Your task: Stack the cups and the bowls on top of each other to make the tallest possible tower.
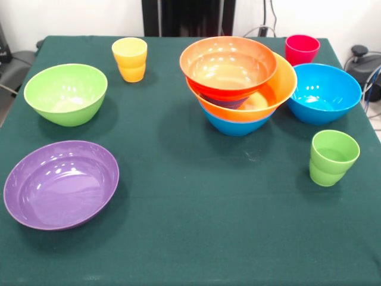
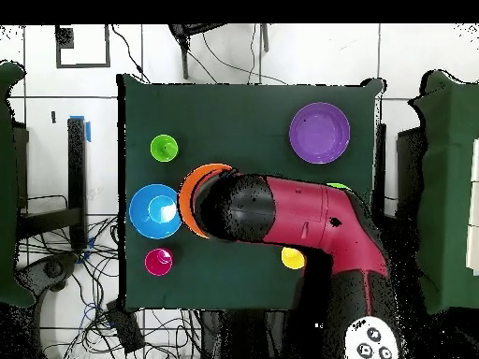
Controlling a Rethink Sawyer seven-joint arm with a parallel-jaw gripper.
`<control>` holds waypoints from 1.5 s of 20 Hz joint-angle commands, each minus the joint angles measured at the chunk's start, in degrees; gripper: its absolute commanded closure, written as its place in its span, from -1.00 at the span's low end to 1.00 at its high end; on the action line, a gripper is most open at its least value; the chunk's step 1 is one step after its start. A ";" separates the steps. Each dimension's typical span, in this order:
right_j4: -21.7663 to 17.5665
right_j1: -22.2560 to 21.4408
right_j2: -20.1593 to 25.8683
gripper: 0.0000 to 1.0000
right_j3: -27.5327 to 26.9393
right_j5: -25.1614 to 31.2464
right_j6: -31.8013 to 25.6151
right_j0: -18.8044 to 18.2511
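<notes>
Green table (image 1: 190,238) bears leaning tower (image 1: 238,83) (orange-red bowl topmost).

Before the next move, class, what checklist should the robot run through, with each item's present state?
1. Tower standing: ok, though its top orange-red bowl sits tilted.
2. Purple bowl upright and alone: ok.
3. Lime green bowl upright and alone: ok.
4. Blue bowl clear of the tower: cannot tell; their rims look very close.
5. Yellow cup, red-pink cup and light green cup upright, not stacked: ok.
6. Gripper ready: cannot tell; the arm hides it from overhead, and the front view does not show it.
</notes>
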 commanded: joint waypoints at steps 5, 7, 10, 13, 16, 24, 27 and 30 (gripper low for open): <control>-7.84 8.12 8.91 -1.00 1.07 -4.17 -12.09 -3.19; -8.22 8.15 9.24 -1.00 1.16 -4.32 -11.55 -3.61; -9.21 9.85 9.75 -1.00 -0.29 -4.59 -11.12 -4.41; -9.96 10.48 10.38 -1.00 -0.75 -4.65 -11.14 -5.37; -10.94 11.40 10.99 -1.00 -1.37 -4.97 -11.44 -6.48; -13.22 14.39 13.06 -1.00 -4.58 -4.52 -12.05 -8.62; -13.89 15.47 14.09 -1.00 -5.42 -4.34 -12.51 -9.73; -14.26 17.42 15.25 -1.00 -7.83 -3.22 -12.84 -10.24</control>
